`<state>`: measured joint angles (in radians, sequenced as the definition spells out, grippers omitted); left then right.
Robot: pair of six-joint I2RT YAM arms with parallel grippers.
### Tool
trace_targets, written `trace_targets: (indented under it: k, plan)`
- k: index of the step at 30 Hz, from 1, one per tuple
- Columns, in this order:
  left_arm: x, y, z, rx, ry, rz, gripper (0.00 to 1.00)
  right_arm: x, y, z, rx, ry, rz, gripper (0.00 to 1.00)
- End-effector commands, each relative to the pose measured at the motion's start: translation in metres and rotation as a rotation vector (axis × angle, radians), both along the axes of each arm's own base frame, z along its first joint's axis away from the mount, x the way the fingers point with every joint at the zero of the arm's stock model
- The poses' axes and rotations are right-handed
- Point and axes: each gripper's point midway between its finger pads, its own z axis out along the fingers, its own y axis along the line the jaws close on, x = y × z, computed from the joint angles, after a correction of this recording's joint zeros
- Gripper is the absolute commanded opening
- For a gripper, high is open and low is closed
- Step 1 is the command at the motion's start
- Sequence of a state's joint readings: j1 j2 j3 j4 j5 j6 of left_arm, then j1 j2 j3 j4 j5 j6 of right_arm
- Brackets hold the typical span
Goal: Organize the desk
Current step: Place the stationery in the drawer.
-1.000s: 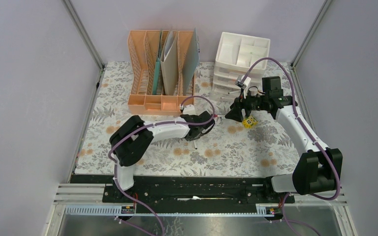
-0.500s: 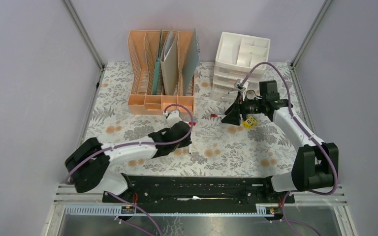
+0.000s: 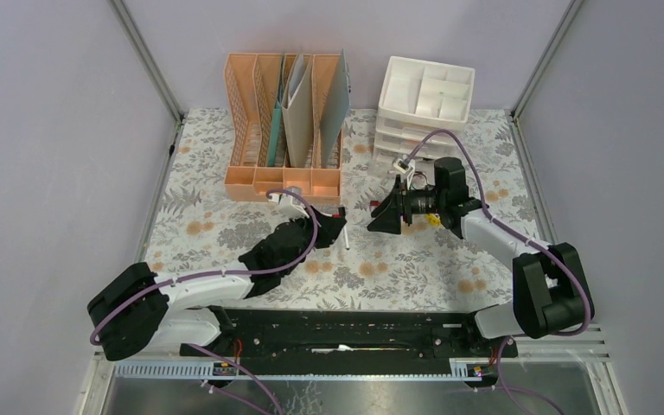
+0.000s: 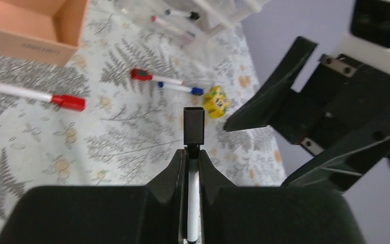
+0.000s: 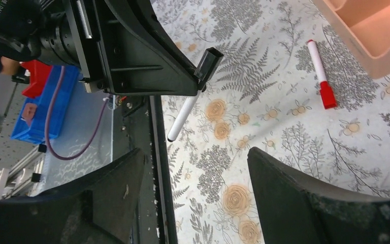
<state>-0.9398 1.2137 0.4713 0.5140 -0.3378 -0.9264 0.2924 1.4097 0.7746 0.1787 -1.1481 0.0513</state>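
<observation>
The desk point(image 3: 398, 268) is covered in fern-print cloth. My left gripper point(image 3: 339, 223) hovers over its middle, shut on a white marker point(image 4: 193, 203) with a black cap point(image 4: 193, 126) that sticks out past the fingertips. In the right wrist view the same marker point(image 5: 189, 111) hangs slanted from the left gripper point(image 5: 195, 76). My right gripper point(image 3: 380, 216) faces it from the right, a short way off, open and holding nothing. Its fingers point(image 5: 284, 193) frame bare cloth. A red-capped marker point(image 4: 30, 93) lies on the desk near the rack.
A peach file rack point(image 3: 285, 130) with folders stands at the back, a white drawer unit point(image 3: 424, 108) to its right. Another red-capped marker point(image 4: 155, 77), a blue-capped one point(image 4: 180, 89) and a small yellow cube point(image 4: 217, 101) lie on the cloth.
The right gripper has moved left toward the left gripper and opened wider. The left arm has swung its elbow toward the front of the desk and to the left, still holding the marker.
</observation>
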Motion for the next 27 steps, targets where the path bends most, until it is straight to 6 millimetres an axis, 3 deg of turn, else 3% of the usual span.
trace_targets:
  k: [1,11,18,23,27]
  plan:
    - [0.003,-0.012,0.058,-0.181,-0.158,-0.04,0.0,0.0,0.015,0.027,0.109,-0.004,0.032,0.83]
    - [0.006,-0.038,0.078,-0.266,-0.196,-0.102,0.0,0.001,0.028,0.024,0.15,0.087,0.004,0.86]
    - [0.012,-0.041,0.086,-0.297,-0.208,-0.084,0.0,-0.003,0.041,0.01,0.119,0.151,0.019,0.76]
    - [0.015,-0.038,0.089,-0.29,-0.218,-0.063,0.0,-0.002,0.043,0.012,0.118,0.15,0.021,0.54]
    - [0.016,-0.039,0.089,-0.287,-0.223,-0.065,0.0,-0.002,0.043,0.016,0.12,0.148,0.028,0.19]
